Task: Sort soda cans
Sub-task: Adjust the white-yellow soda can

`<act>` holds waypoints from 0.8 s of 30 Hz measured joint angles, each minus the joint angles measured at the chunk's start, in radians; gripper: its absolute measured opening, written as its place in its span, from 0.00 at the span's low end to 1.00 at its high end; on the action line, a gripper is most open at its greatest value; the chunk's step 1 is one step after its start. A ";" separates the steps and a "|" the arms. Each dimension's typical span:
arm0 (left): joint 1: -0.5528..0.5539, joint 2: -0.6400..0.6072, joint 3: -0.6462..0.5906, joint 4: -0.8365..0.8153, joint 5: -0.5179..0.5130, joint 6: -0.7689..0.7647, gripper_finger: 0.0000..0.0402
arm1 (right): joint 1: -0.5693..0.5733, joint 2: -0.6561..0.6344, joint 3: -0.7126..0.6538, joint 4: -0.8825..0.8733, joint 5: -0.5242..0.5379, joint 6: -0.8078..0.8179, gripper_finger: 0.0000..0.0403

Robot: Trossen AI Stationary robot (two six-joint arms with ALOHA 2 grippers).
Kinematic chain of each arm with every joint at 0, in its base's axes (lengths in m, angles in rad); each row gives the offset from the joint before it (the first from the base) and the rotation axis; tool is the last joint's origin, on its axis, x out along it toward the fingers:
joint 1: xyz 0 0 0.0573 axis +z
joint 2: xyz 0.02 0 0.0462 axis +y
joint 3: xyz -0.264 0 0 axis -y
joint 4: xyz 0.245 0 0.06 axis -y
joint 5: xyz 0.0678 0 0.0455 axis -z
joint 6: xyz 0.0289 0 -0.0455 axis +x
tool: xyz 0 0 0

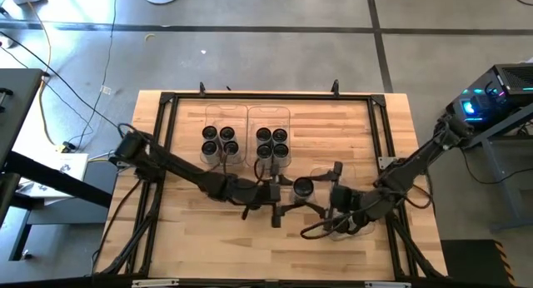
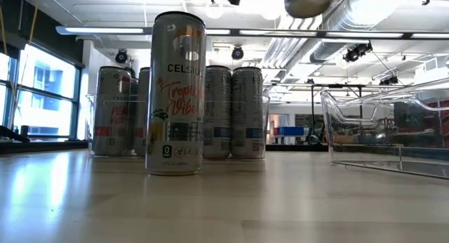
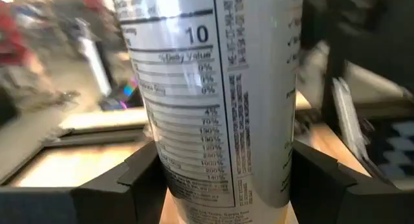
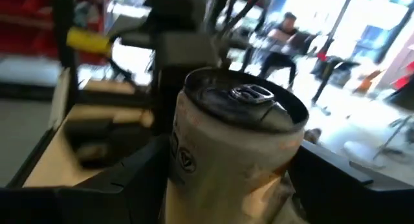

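Observation:
One soda can (image 1: 303, 186) is up in the air between my two grippers; only its bottom (image 2: 309, 1) shows in the low view. My left gripper (image 1: 290, 189) reaches in from the table's left and is shut on it (image 3: 207, 101). My right gripper (image 1: 321, 195) comes from the right, its fingers on either side of the can's top end (image 4: 242, 101). Another can (image 2: 177, 95) stands upright on the table. Several more cans stand in two clear bins (image 1: 221, 142) (image 1: 271, 143) at the far side. My left gripper pinches the can's lower side wall (image 3: 162, 166) between its two fingers (image 3: 132, 182), which come in about level from the table's left. The can stands upright in the hold, lifted clear of the table. My right gripper: I cannot tell whether its fingers (image 4: 129, 179) touch the can.
A third clear bin (image 1: 329, 173) (image 2: 379, 130) sits at the right of the table, under my right arm. A black frame (image 1: 166, 101) runs round the table's edges. The near part of the tabletop (image 1: 208, 246) is bare wood.

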 joint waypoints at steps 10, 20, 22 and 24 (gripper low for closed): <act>0.115 -0.100 -0.009 -0.322 0.626 -0.117 0.59 | -0.019 -0.008 0.245 -0.599 -0.197 0.169 0.79; 0.181 -0.097 -0.006 -0.307 0.778 -0.148 0.59 | -0.023 -0.006 0.279 -0.643 -0.371 -0.151 0.81; 0.184 -0.097 -0.006 -0.315 0.770 -0.152 0.59 | -0.042 -0.006 0.279 -0.641 -0.356 -0.158 0.81; 0.186 -0.096 -0.006 -0.318 0.765 -0.154 0.59 | -0.081 -0.005 0.279 -0.648 -0.403 -0.133 0.81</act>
